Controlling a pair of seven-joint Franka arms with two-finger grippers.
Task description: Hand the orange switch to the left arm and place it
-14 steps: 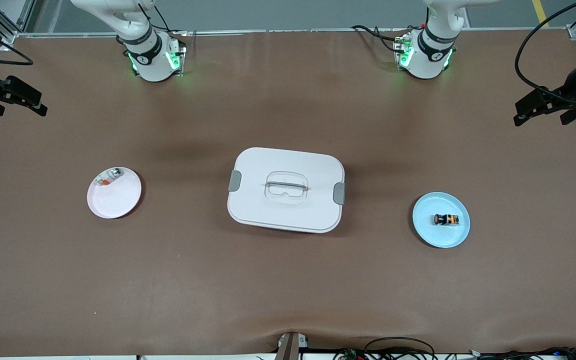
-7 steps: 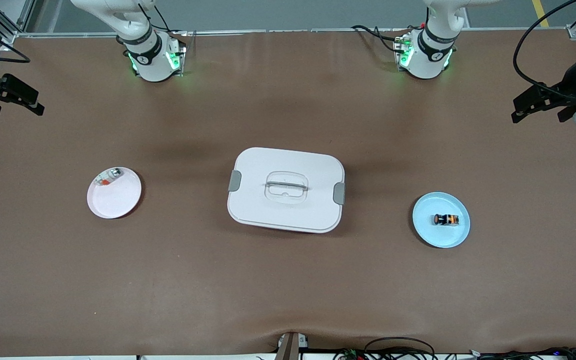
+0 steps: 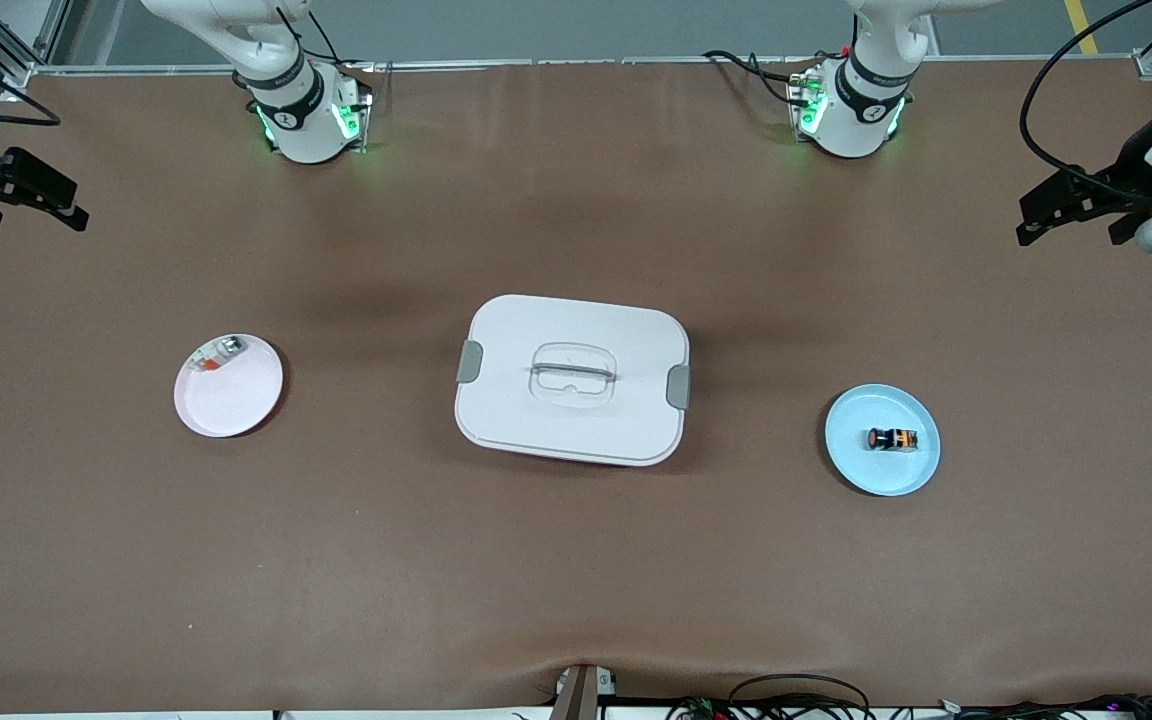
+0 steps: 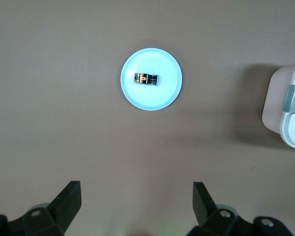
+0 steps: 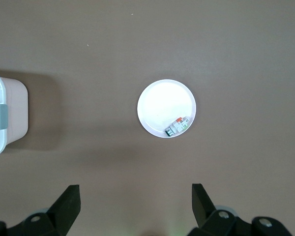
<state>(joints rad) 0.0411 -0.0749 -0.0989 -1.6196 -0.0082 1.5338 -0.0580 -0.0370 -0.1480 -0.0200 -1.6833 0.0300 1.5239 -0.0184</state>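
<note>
The black-and-orange battery (image 3: pixel 891 439) lies on its side on a round blue plate (image 3: pixel 882 472) toward the left arm's end of the table; both show in the left wrist view, battery (image 4: pixel 146 78) on plate (image 4: pixel 152 98). The white box (image 3: pixel 536 420) sits mid-table, its edge in the left wrist view (image 4: pixel 292 113) and the right wrist view (image 5: pixel 5 118). My left gripper (image 3: pixel 1066 230) is open and empty, high over the table's edge at the left arm's end (image 4: pixel 136 189). My right gripper (image 3: pixel 41 215) is open and empty, high over the table's edge at the right arm's end (image 5: pixel 135 189).
A pink plate (image 3: pixel 228 405) toward the right arm's end holds a small silver-and-clear part with a red mark (image 3: pixel 216 353); the plate (image 5: pixel 160 105) and the part (image 5: pixel 177 126) show in the right wrist view. Bare brown table surrounds the box.
My left gripper has drifted slightly toward the middle of the table. My right gripper has hardly moved. The battery, plates and box have not moved.
</note>
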